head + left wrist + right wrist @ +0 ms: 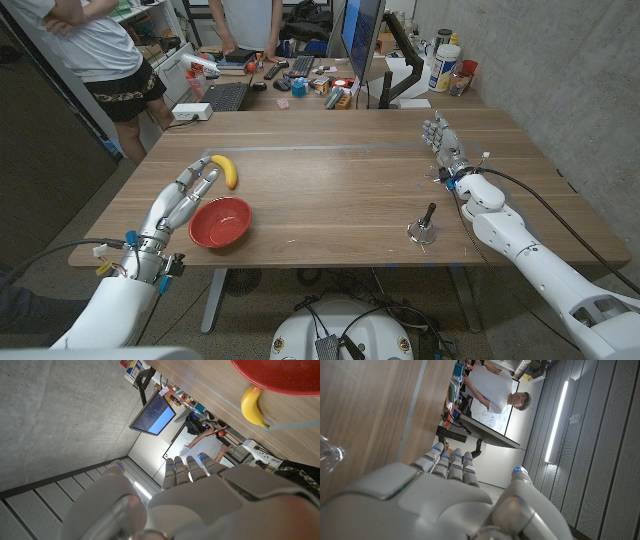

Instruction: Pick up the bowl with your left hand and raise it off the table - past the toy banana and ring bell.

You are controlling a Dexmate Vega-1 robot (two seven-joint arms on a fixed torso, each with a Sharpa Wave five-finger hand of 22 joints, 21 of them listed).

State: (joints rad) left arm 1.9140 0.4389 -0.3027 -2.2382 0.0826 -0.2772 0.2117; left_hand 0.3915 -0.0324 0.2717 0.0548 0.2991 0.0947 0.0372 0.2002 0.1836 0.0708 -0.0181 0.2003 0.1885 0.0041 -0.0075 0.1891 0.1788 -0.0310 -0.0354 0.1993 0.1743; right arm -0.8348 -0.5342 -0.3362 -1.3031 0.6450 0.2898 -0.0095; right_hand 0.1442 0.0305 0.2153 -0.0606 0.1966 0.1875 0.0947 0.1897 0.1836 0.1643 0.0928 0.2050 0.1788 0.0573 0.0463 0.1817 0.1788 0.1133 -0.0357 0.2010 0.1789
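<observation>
Bowl point(220, 222), the red one, sits near the table's point(330, 180) front left edge. Left hand point(185, 200) is right beside it on the left, fingers stretched out and loosely apart, holding nothing. Toy banana point(227, 171) lies just beyond the bowl. Ring bell point(422, 229) is well off right, right hand point(441, 140) empty with straight fingers farther back.

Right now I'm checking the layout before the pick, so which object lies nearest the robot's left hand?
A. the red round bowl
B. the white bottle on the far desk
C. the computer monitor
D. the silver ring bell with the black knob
A: in the head view the left hand has its fingers just past the far-left rim of the red round bowl, with the yellow toy banana just beyond.
</observation>
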